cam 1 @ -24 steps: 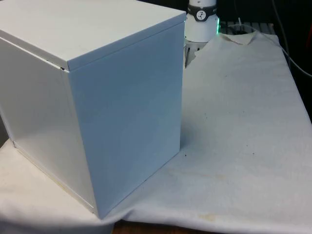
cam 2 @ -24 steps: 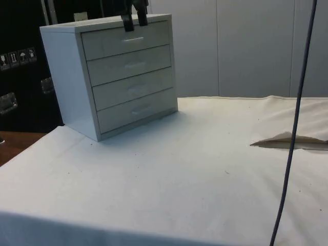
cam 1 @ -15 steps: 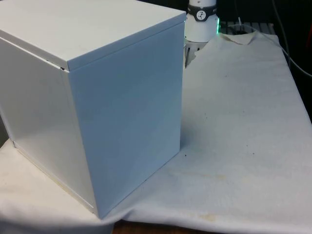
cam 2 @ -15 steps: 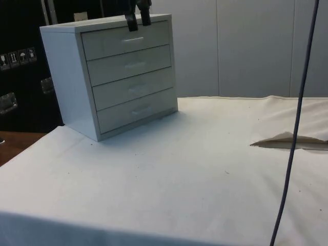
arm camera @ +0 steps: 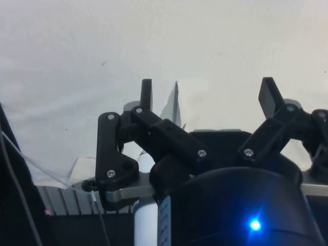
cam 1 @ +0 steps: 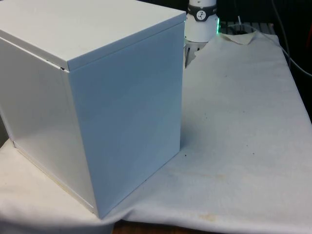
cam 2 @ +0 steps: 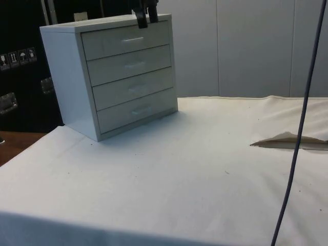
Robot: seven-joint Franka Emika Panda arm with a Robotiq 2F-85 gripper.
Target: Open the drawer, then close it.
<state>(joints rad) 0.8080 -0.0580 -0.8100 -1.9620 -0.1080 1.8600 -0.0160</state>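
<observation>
All four drawers (cam 2: pixel 128 77) of the white chest (cam 2: pixel 72 77) are seen shut, upper left of the side view, on the cloth-covered bench (cam 2: pixel 179 169). The gripper (cam 2: pixel 146 18) is moving high over the open cloth in front of the chest, fingers (arm camera: pixel 146 95) spread wide apart with nothing held between them.

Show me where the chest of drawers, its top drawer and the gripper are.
chest of drawers (cam 1: pixel 126 122), front view, on its plain side panel
top drawer (cam 2: pixel 128 40), side view, on the drawer front by its handle
gripper (cam 2: pixel 146 17), side view, between the fingertips
</observation>
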